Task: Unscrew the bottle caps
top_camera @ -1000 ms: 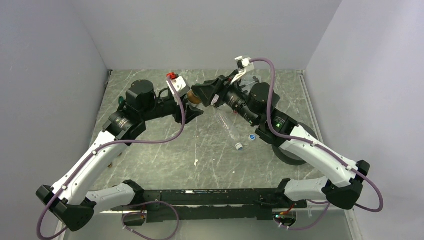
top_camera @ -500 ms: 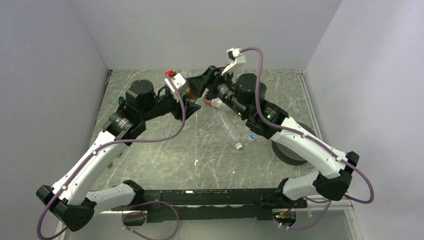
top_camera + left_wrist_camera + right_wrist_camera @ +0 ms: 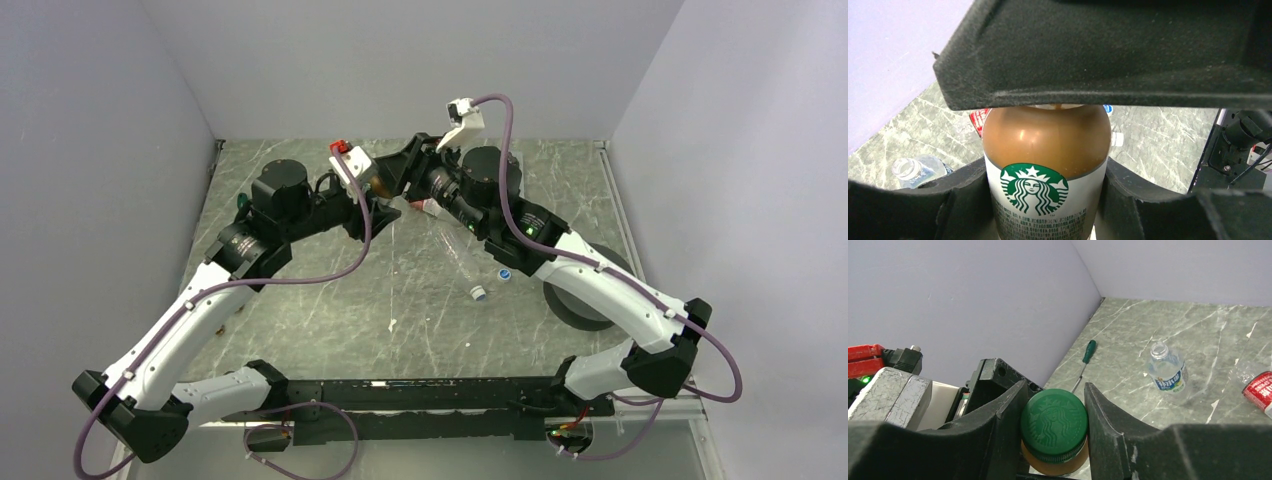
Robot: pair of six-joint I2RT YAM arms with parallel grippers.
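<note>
**Gripped from both ends**

The left fingers [image 3: 963,200] are clamped round the labelled body of the amber Starbucks bottle [image 3: 1045,150], toward the back of the bench [image 3: 1198,330]. The right fingers [image 3: 1113,440] are closed against both sides of its dark green cap [image 3: 1054,422], which sits on the neck.

4 bottles are counted: 1 amber bottle [image 3: 1048,150] w/ green-white label, 1 blue-label bottle [image 3: 1166,369], clear, 1 red-label bottle [image 3: 1259,390], and 1 slim clear bottle [image 3: 458,252] laid approx. mid-table. 3 caps are made out: 1 green cap [image 3: 1054,424], 1 blue-topped cap [image 3: 503,273] and 1 white cap [image 3: 480,293] at the slim bottle's near end. 1 screwdriver [image 3: 1088,352] is seen by the left edge, green-handled.
</note>
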